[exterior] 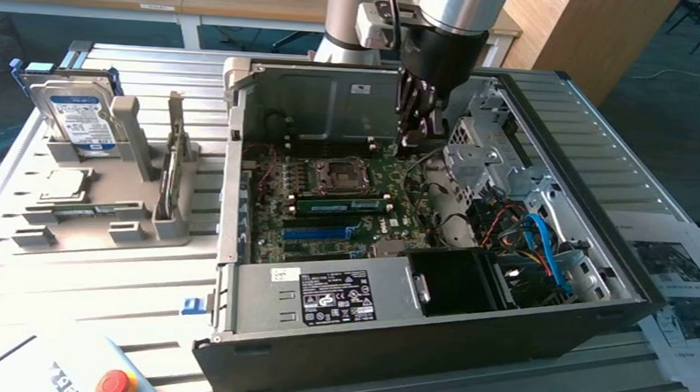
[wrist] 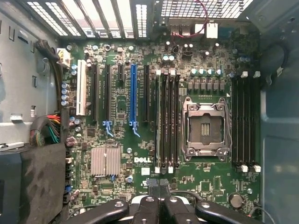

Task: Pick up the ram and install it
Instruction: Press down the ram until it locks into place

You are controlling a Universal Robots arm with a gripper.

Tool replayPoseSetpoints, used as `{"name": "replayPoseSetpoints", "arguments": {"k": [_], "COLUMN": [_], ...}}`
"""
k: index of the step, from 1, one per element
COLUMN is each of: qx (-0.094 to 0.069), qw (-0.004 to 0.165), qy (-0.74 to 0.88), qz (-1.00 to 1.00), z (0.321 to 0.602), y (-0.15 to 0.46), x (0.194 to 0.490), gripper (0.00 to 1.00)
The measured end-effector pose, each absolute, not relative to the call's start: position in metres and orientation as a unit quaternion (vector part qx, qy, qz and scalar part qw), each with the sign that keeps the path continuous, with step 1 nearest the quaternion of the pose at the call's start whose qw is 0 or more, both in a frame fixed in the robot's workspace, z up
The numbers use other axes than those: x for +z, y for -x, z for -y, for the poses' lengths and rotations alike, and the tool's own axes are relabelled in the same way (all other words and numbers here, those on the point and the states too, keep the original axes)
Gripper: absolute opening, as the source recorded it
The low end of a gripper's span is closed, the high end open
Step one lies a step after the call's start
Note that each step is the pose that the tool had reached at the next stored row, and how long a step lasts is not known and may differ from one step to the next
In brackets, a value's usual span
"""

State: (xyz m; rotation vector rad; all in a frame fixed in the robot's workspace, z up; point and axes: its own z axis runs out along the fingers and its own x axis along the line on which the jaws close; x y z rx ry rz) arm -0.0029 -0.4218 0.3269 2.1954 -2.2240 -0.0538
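Jaws are sitting fully shut, gripping nothing, with the gripper (exterior: 415, 137) hanging over the motherboard (wrist: 201, 177). Green ram (exterior: 338, 204) is lying in a slot beside the processor socket (exterior: 333, 173), possibly not latched, I'm guessing. I'm figuring any pressing wants straight, even force along it.

Motherboard (wrist: 121, 116): green, speckled with silver solder points and white print. Expansion slot (wrist: 133, 98): blue. Outermost slot (wrist: 81, 88): white. Memory slots (wrist: 245, 121): black with white clips. Heat sink (wrist: 105, 161): silver, finely ribbed. Ram (exterior: 340, 204): green. Gripper (exterior: 414, 139): black. Case (exterior: 438, 359): black outside, grey metal within. Hard drive (exterior: 76, 118), at the exterior view's left: blue-and-white label. Data cable (exterior: 546, 244), at the exterior view's right: light blue.
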Motion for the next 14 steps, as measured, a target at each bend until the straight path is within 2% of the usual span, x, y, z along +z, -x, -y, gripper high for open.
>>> {"name": "replayPoseSetpoints", "arguments": {"k": [14], "qx": [-0.017], "qw": [0.008], "qy": [-0.702], "qz": [0.712], "z": [0.422], "y": [0.003], "x": [0.316], "gripper": [0.10]}}
